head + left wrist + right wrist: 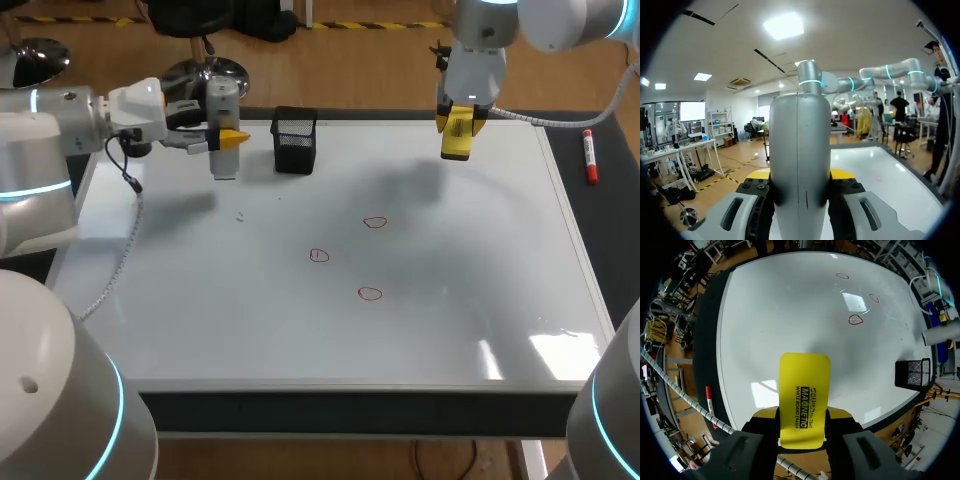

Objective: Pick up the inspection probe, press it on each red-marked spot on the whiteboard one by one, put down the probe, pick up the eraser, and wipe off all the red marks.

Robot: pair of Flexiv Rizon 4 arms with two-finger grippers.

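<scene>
The grey cylindrical probe [223, 128] stands upright above the whiteboard's [240, 320] far left corner, with my left gripper [229, 137] shut on it; in the left wrist view the probe [800, 160] fills the gap between the yellow tips of my left gripper [800, 176]. My right gripper [458, 122] hangs over the far right of the board, shut on the yellow eraser [457, 137], also seen as the eraser [804, 395] in my right gripper [802, 416]. Three red circles [375, 222], [319, 256], [370, 293] lie mid-board, below and ahead of the eraser as red circles [855, 320].
A black mesh cup [295, 140] stands at the board's far edge just right of the probe, also the mesh cup [912, 372]. A red marker [590, 157] lies on the dark table right of the board.
</scene>
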